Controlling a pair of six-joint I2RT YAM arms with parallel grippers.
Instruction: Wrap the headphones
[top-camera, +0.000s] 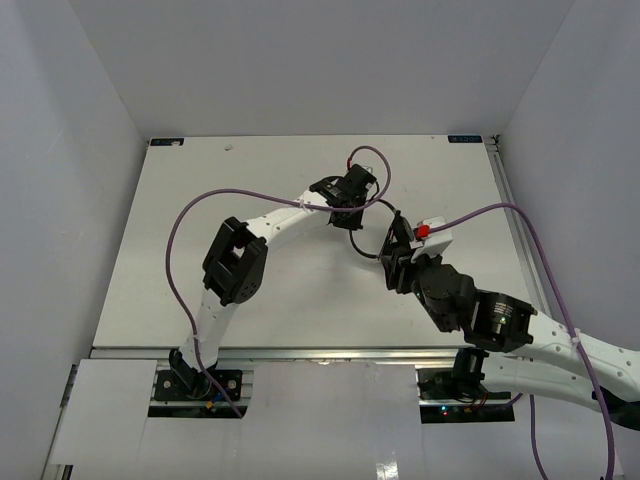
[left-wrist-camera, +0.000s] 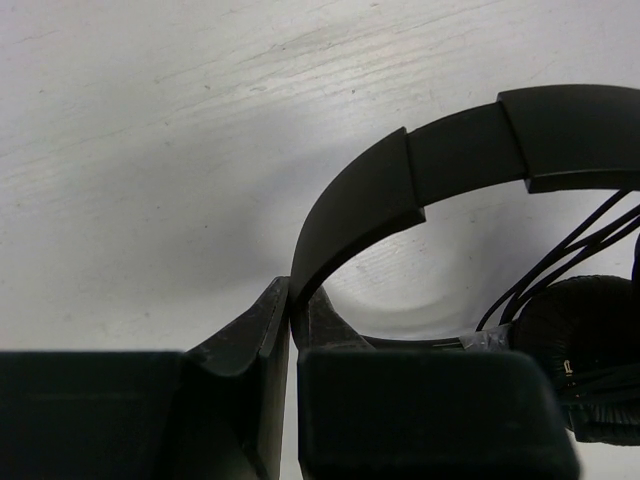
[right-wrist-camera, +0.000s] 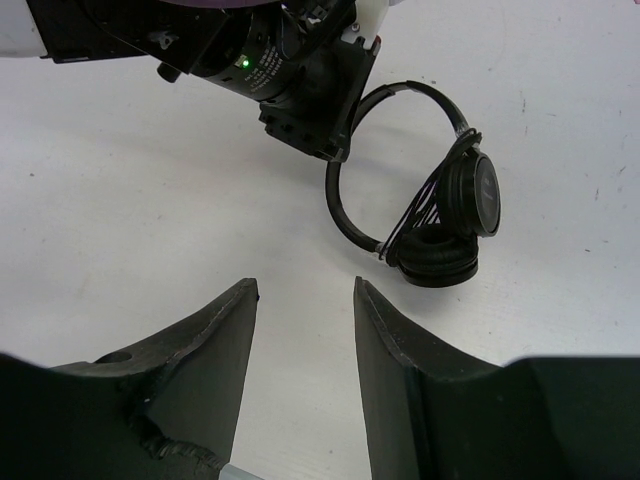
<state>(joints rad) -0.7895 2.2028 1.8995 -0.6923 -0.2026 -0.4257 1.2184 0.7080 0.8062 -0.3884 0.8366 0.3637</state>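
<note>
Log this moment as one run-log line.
left gripper: shut on headband of black on-ear headphones | right gripper: open, empty, apart from headphones | thin dark cord: bunched by earcups

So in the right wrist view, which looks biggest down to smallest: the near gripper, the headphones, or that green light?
1. right gripper: largest, though only because it sits right by the camera.
2. headphones: clearly smaller.
3. green light: a tiny dot.

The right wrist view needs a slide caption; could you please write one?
Open right fingers face the headphones, held by the headband in the shut left fingers, cord bunched at the earcups.
</note>
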